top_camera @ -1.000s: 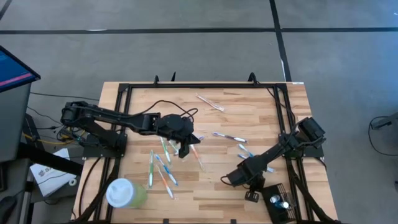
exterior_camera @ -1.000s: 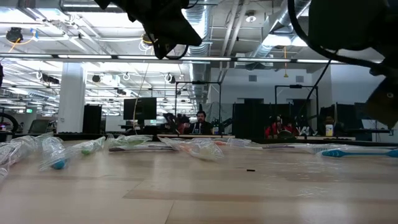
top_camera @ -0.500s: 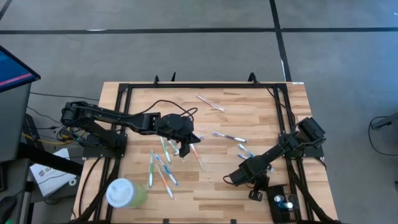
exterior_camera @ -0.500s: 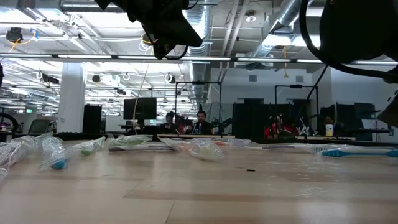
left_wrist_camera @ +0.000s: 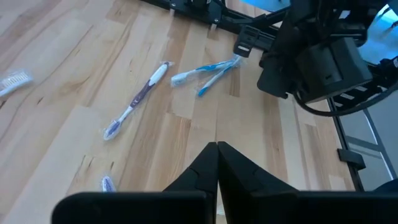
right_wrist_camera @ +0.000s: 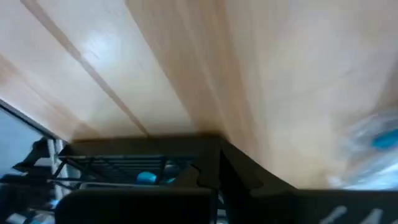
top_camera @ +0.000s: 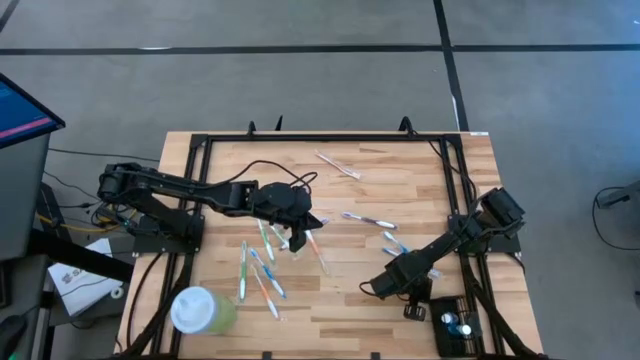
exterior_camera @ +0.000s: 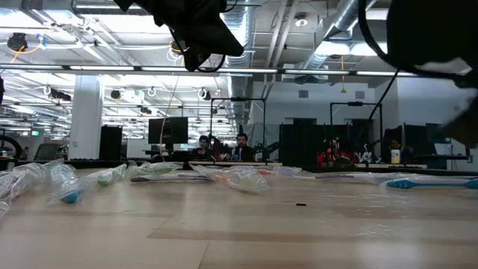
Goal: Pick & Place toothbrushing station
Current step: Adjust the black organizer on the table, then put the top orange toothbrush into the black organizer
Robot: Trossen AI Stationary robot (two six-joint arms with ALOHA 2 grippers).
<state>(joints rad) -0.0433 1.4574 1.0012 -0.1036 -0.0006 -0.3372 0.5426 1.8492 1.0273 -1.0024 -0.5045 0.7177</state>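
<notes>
I've got the right gripper (top_camera: 416, 311) w/ jaws closed, empty, low just beside the toothbrushing station (top_camera: 455, 325) at the table's near right corner. Left gripper (top_camera: 297, 243) closed, empty, above wrapped toothbrushes (top_camera: 262, 270) mid-table.

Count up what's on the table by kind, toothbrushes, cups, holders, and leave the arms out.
Toothbrushes: at least 8; the ones bunched together are hard to separate
Pale green cup: 1
Black toothbrushing station: 1
Total: at least 10

Two dark, black-cabled jointed arms
</notes>
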